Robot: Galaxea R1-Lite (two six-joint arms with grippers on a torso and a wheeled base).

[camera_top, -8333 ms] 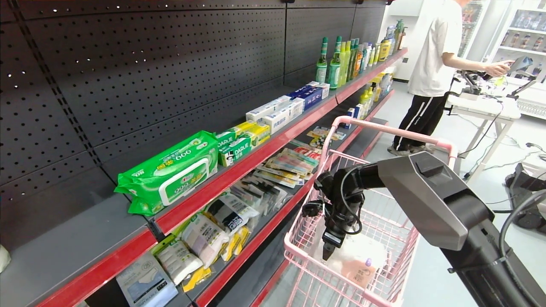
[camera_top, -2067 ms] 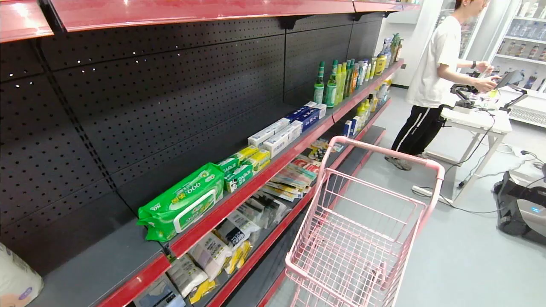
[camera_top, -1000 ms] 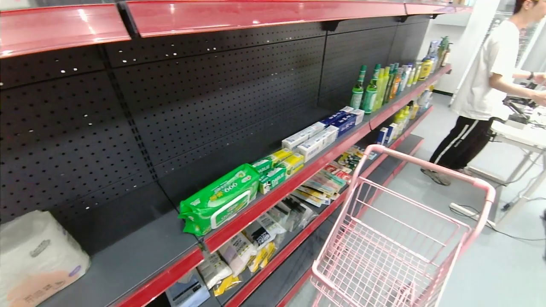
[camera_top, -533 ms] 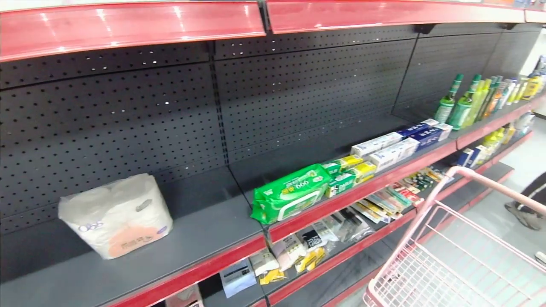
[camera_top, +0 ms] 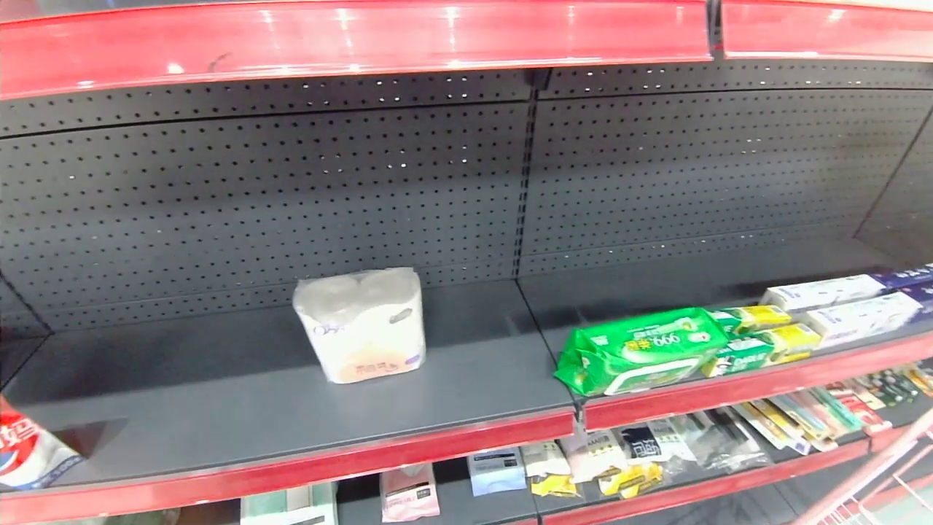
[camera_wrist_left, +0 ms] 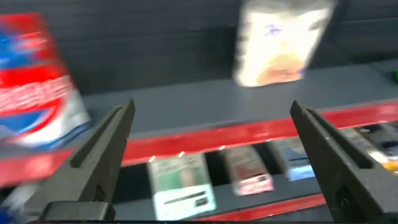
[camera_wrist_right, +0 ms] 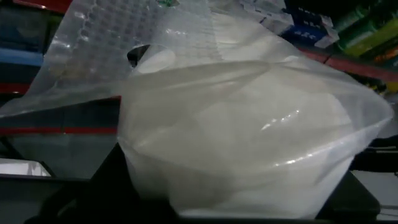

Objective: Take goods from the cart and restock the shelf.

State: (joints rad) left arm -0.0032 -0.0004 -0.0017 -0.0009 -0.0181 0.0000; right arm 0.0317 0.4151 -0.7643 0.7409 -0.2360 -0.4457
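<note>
A white toilet paper pack (camera_top: 361, 324) stands upright on the grey shelf board (camera_top: 219, 394), also seen as the toilet paper pack (camera_wrist_left: 280, 40) from the left wrist. My left gripper (camera_wrist_left: 217, 155) is open in front of the shelf's red edge and holds nothing. Another white pack in clear wrap (camera_wrist_right: 236, 137) sits close against the right wrist camera, off the cart, with the right gripper shut on it and its fingers hidden by the wrap. A corner of the pink cart (camera_top: 871, 477) shows at the lower right.
A green wipes pack (camera_top: 641, 348) and toothpaste boxes (camera_top: 824, 306) lie on the shelf to the right. A red and blue package (camera_top: 25, 448) sits at the shelf's left end. Small packets (camera_top: 634, 445) fill the lower shelf. A red shelf (camera_top: 350, 36) hangs overhead.
The head camera has swung left, so the cart has slid to the right edge and the shelved toilet paper pack is now central. The pack seen in the cart is gone from it.
</note>
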